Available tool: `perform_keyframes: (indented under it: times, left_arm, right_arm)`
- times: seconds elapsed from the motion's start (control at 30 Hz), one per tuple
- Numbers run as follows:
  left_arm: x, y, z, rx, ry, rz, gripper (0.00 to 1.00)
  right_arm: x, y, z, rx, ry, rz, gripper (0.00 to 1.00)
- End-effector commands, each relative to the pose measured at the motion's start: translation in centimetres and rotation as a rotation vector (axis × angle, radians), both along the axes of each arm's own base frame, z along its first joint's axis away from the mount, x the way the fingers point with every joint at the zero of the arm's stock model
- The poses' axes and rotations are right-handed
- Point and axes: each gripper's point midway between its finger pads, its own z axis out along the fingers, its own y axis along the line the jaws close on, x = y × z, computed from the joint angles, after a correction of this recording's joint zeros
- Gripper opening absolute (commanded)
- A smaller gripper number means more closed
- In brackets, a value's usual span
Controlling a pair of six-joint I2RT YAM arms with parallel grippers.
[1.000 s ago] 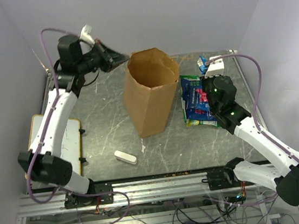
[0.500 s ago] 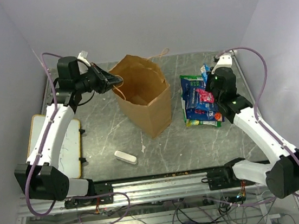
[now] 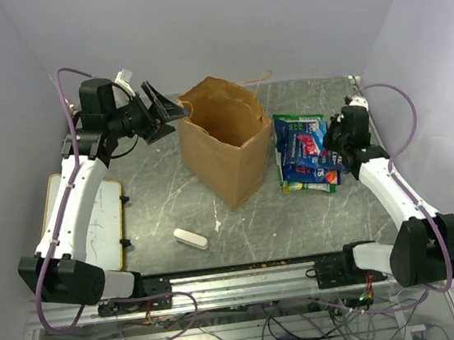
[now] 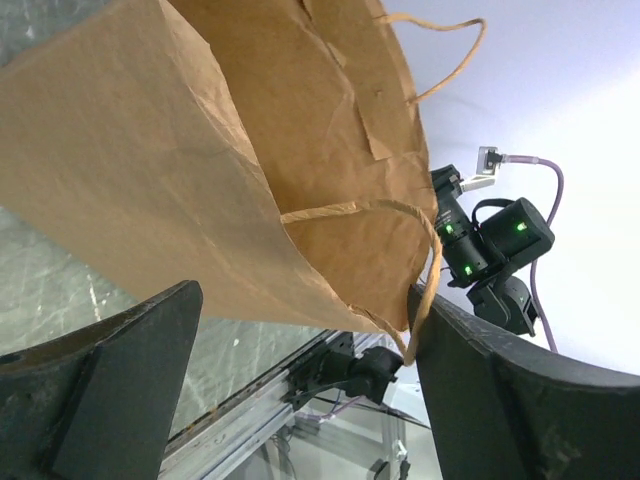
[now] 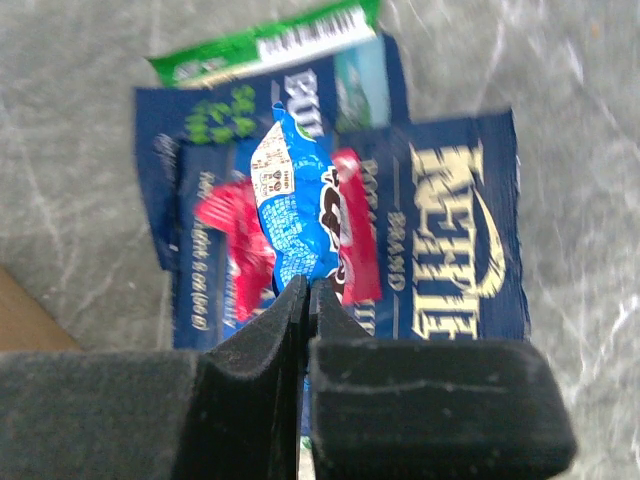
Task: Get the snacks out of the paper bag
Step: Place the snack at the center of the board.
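The brown paper bag (image 3: 226, 149) stands open-topped in the middle of the table, leaning a little. My left gripper (image 3: 165, 111) is open at its left rim; in the left wrist view the bag's edge (image 4: 230, 170) lies between the spread fingers (image 4: 520, 400) and a twisted handle (image 4: 425, 270) touches the right one. Right of the bag lies a pile of snacks (image 3: 302, 157): dark blue packets (image 5: 450, 230) and a green one (image 5: 265, 45). My right gripper (image 5: 308, 295) is shut on a light-blue snack packet (image 5: 300, 210) just over that pile.
A small white oblong block (image 3: 191, 238) lies near the front edge. A white board with a wooden frame (image 3: 101, 223) sits at the left, under the left arm. Walls close in the left, back and right sides.
The left gripper has opened and let go of the bag's rim, and the bag has shifted and now leans. The right arm has come down towards the pile with the packet.
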Motion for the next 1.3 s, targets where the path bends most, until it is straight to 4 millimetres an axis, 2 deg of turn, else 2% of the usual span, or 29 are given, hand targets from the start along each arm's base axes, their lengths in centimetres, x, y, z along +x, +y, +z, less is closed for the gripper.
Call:
perform_keyframes:
  times: [0.0,0.07,0.23,0.3,0.37,0.53,0.67,0.7,0.77,0.8,0.87,0.93,1.07,1.17,1.27]
  left_arm:
    - [-0.9,1.2,-0.4,0.106,-0.024,-0.001,0.95]
    - [-1.1,1.5,-0.5,0.124,-0.03,0.004,0.97]
    - [-1.3,2.6,-0.3,0.184,-0.055,0.026,0.91]
    - [-1.3,3.0,0.1,0.205,-0.074,0.033,0.9]
    - [-1.3,3.2,0.7,0.217,-0.1,0.041,0.99]
    - [-1.1,4.1,1.9,0.239,-0.137,0.092,0.98]
    - [-0.9,5.2,2.6,0.279,-0.155,0.146,0.98]
    - [-0.9,5.4,2.8,0.286,-0.162,0.158,0.98]
    - [-0.9,6.0,3.3,0.296,-0.176,0.189,0.97]
    - [-0.8,6.2,3.7,0.298,-0.185,0.205,0.97]
    - [-0.7,6.7,4.5,0.3,-0.202,0.246,0.97]
    - [-0.6,7.2,5.6,0.294,-0.229,0.285,0.97]
    - [-0.9,8.5,8.4,0.287,-0.309,0.371,0.96]
    - [-1.6,9.6,10.5,0.293,-0.37,0.431,0.96]
    - [-2.9,10.6,13.1,0.296,-0.44,0.479,0.96]
  right_arm:
    - [-1.0,0.2,-1.5,0.103,-0.005,-0.033,0.0]
    - [-1.1,0.2,-2.4,0.108,-0.002,-0.041,0.0]
    - [-1.4,0.4,-4.2,0.117,0.063,-0.035,0.01]
    - [-1.8,-0.1,-4.3,0.092,0.097,-0.05,0.14]
    - [-2.3,-0.7,-4.0,0.054,0.11,-0.062,0.3]
    - [-2.9,-2.3,-2.5,-0.044,0.164,-0.084,0.63]
    - [-2.0,-2.3,-0.3,-0.119,0.196,-0.032,0.93]
    - [-1.3,-1.9,1.0,-0.135,0.183,-0.01,0.99]
    - [-0.4,-0.4,3.1,-0.175,0.165,0.045,1.0]
    - [0.1,1.0,4.3,-0.187,0.15,0.086,1.0]
    - [1.2,4.2,7.8,-0.19,0.095,0.16,1.0]
    - [1.3,8.2,10.9,-0.172,0.062,0.247,1.0]
    - [0.5,12.7,18.1,-0.111,-0.062,0.294,1.0]
    - [-1.5,13.3,23.4,-0.048,-0.2,0.331,1.0]
    - [-4.3,11.6,28.3,-0.017,-0.369,0.313,1.0]
